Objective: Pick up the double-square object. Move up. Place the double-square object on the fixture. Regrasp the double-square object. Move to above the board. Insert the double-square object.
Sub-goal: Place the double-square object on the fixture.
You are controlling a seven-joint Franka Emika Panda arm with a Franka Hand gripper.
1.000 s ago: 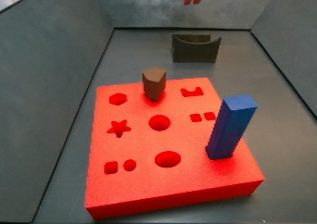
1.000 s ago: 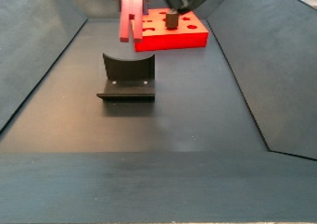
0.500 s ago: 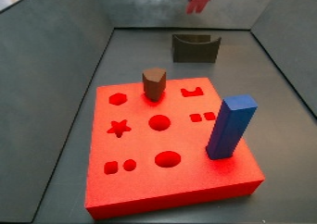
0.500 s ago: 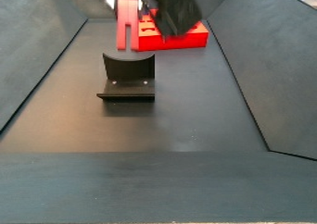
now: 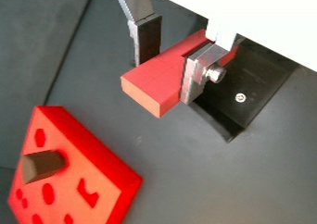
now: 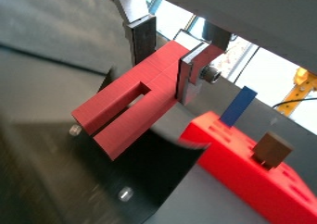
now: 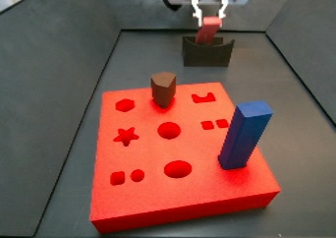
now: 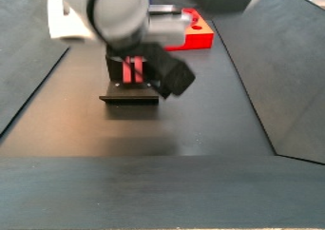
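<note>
Both wrist views: tool (image 5: 173, 56) clamped on the double-square object (image 5: 164, 78), fixture (image 5: 254, 93) right behind it. Side view: tool (image 7: 207, 16) has dropped from the top edge — bar (image 7: 207, 31) now just above the fixture (image 7: 206, 52), board (image 7: 178, 148) well apart. Side view: arm hides the tool; bar (image 8: 128, 70) sits at the fixture (image 8: 129, 93) — placing step looks nearly done, release next.

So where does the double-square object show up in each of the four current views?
Wrist view: double-square object mid-frame, clamped in the gripper.
Wrist view: centre, between the fingers.
Side view: top, above the fixture.
Side view: upper centre, partly hidden by the arm.
Shared landmark: the fixture.
</note>
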